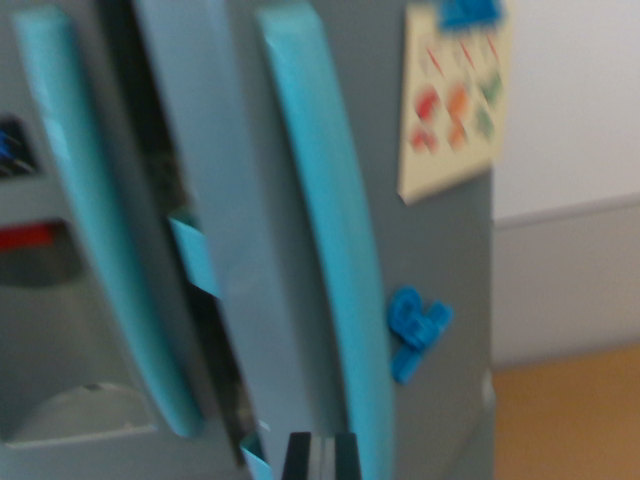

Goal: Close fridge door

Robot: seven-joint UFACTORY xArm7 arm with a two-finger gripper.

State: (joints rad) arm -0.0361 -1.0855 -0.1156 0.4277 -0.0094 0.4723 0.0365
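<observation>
A grey toy fridge fills the wrist view. Its right door [420,300] carries a long teal handle [330,250] and stands slightly ajar, leaving a dark gap [195,300] between it and the left door [50,330]. A second teal handle [100,230] runs down the left door. Teal shelf edges [195,255] show inside the gap. Only the dark tips of my gripper [320,455] appear at the bottom edge, just left of the lower part of the right door's handle. How far apart the fingers stand is not readable. The picture is blurred.
A cream note with coloured marks [455,100] is pinned to the right door by a blue magnet [470,12]. Another blue magnet [415,330] sits lower down. A dispenser recess [60,400] is in the left door. Wooden floor [570,415] and a pale wall [570,150] lie at right.
</observation>
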